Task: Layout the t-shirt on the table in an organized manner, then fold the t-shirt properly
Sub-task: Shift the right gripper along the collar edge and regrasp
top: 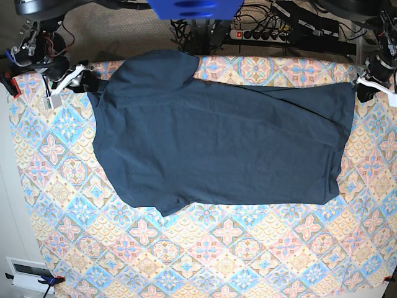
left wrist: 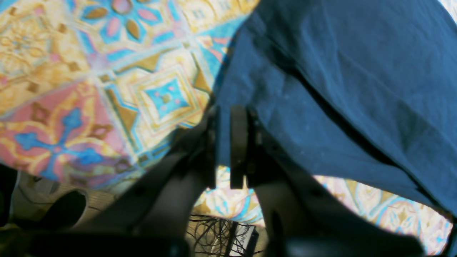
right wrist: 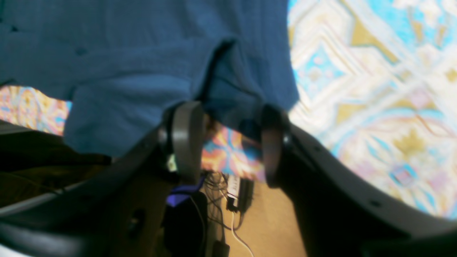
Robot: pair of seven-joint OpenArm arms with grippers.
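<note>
The desk point(top: 205, 261), covered in a pastel tile-pattern cloth, lay bare along its near side in the base view, and beyond that bare strip the t-shirt point(top: 217, 143) was spread flat across the desk's middle and far part, lying sideways with its hem toward the base view's right and its sleeves toward the left. One sleeve pointed toward the near side of the shirt, the other reached the desk's far edge. At the far right corner of the shirt, the left tool point(left wrist: 224, 146) had its two fingers drawn close together with only a thin gap, and a fold of the shirt's edge point(left wrist: 321, 89) ran into that gap, so it was pinching the cloth lightly. At the far left corner of the shirt, the right tool point(right wrist: 228, 142) stood with its fingers spread wide; the shirt's edge point(right wrist: 142, 71) hung just above and between them, released, not gripped. Past the desk's far edge, cables and a power strip point(top: 273, 32) lay on the floor.
</note>
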